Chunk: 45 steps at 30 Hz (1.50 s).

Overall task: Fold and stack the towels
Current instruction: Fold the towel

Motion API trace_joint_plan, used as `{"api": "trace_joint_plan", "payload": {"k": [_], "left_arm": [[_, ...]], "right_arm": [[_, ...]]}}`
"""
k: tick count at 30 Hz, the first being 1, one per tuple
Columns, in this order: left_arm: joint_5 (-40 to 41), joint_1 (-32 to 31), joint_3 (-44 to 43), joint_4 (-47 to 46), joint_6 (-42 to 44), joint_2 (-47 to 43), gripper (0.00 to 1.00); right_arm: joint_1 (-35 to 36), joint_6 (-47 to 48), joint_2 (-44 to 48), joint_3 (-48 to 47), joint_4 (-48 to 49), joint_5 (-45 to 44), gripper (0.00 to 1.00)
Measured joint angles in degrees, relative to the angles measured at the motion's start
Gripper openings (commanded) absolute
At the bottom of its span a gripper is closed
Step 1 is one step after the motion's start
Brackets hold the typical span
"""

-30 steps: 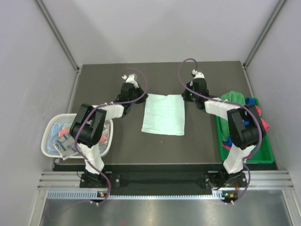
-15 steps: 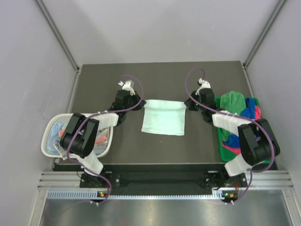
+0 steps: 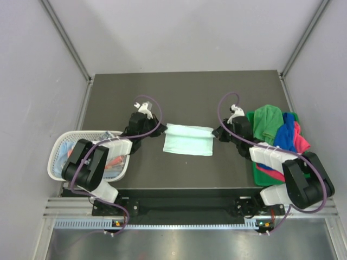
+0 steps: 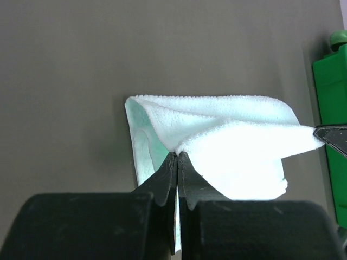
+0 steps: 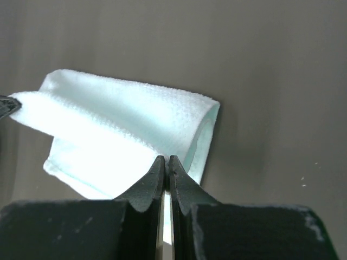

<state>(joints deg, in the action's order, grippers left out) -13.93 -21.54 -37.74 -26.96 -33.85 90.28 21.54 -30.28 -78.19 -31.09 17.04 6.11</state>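
A pale mint towel (image 3: 188, 139) lies in the middle of the dark table, its far edge lifted and carried over toward the near edge. My left gripper (image 3: 160, 129) is shut on the towel's left far corner (image 4: 179, 149). My right gripper (image 3: 215, 131) is shut on its right far corner (image 5: 165, 154). The towel (image 4: 233, 146) hangs between the two grippers, doubled over its lower layer (image 5: 108, 124). More towels, green (image 3: 267, 121), blue and coral pink, lie heaped in the green bin (image 3: 287, 181) at the right.
A white mesh basket (image 3: 59, 149) holding packages and other items stands at the table's left edge beside my left arm. The green bin (image 4: 331, 124) shows at the right edge of the left wrist view. Grey walls enclose the table.
Both grippers have moved toward the near edge with the towel's far corners, folding the towel over itself. The towel's visible patch has become shorter.
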Motion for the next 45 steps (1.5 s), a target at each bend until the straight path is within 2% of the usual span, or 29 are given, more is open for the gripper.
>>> {"api": "trace_joint_plan", "payload": {"k": [12, 22, 32, 38, 43, 45], "left_arm": [[-1.3, 0.0, 5.6, 0.3, -0.6, -6.0, 0.00], [-2.6, -0.5, 10.2, 0.5, -0.8, -7.3, 0.00], [-3.2, -0.7, 11.3, 0.5, -0.8, -8.5, 0.00], [-3.3, -0.8, 12.5, 0.6, -0.8, -8.8, 0.07], [-3.4, -0.9, 13.7, 1.0, -0.9, -9.2, 0.08], [-3.5, -0.9, 14.0, 1.6, -0.9, -10.0, 0.14]], "right_arm": [[5.7, -0.9, 5.5, 2.8, -0.5, -3.1, 0.00], [6.7, -2.0, 6.4, 7.6, -0.7, -4.3, 0.00], [7.0, -2.9, 7.7, 9.0, -0.7, -4.6, 0.01], [7.6, -3.3, 7.7, 9.7, 0.0, -4.7, 0.01], [8.3, -3.5, 7.7, 10.1, -0.1, -4.8, 0.03], [8.4, -3.5, 7.7, 10.1, -0.1, -4.8, 0.05]]}}
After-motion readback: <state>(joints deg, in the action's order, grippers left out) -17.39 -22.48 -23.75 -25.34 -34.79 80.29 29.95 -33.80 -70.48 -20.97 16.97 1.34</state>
